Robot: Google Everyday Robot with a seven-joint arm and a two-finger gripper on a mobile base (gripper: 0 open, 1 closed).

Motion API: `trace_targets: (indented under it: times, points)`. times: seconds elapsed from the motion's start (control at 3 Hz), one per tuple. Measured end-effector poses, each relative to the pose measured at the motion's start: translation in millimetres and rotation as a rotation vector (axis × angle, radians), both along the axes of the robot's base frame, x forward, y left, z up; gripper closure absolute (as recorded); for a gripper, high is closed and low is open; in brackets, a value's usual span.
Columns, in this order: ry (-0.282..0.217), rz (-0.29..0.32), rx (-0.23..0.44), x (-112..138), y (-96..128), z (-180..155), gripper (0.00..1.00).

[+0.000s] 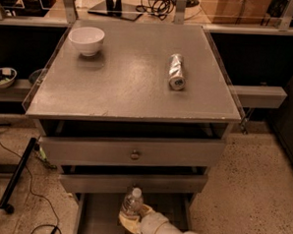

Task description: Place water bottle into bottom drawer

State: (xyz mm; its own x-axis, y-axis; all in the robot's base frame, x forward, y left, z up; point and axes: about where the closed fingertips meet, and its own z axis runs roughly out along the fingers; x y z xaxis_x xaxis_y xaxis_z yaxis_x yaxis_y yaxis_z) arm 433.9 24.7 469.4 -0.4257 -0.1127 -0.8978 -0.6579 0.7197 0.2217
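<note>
The water bottle (131,203) stands upright at the bottom centre of the camera view, above the open bottom drawer (100,212). Its white cap is uppermost and reaches the lower edge of the middle drawer front (98,183). The clear body shows a pale band below the cap.

The gripper (131,219) is at the bottle's lower body. Its yellowish fingers (124,221) are clamped around the bottle and grip it. The white arm (166,232) enters from the lower right edge. The fingers hide the bottle's base, so contact with the drawer floor cannot be determined.

Bottom drawer: pulled out, with flat grey floor visible to the left of the bottle and a side rail along the left edge. The bottle is the only item seen within its outline.

Middle drawer: front panel only is visible, with a dark gap above it. Contents not visible.

Top drawer (85,151): front panel with a round brass knob (134,154) at centre and a dark gap above. Contents not visible.

Cabinet top (123,88): a white bowl (86,39) stands at the rear left, its interior showing plain white. A silver can (176,71) lies on its side at right of centre, well apart from the bowl.

Surroundings: a second bowl (2,77) sits on a low shelf at far left, and its contents cannot be made out. A black pole (17,175) and cables (33,201) lie on the speckled floor to the left.
</note>
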Motion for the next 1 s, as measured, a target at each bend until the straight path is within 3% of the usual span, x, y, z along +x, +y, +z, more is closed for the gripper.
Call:
trace_targets:
  times: [0.33, 0.67, 1.0]
  points:
    - [-0.018, -0.114, 0.006, 3, -4, -22, 1.00]
    - [-0.013, -0.178, -0.019, 3, -12, -42, 1.00]
    - [-0.013, -0.178, -0.019, 3, -12, -42, 1.00]
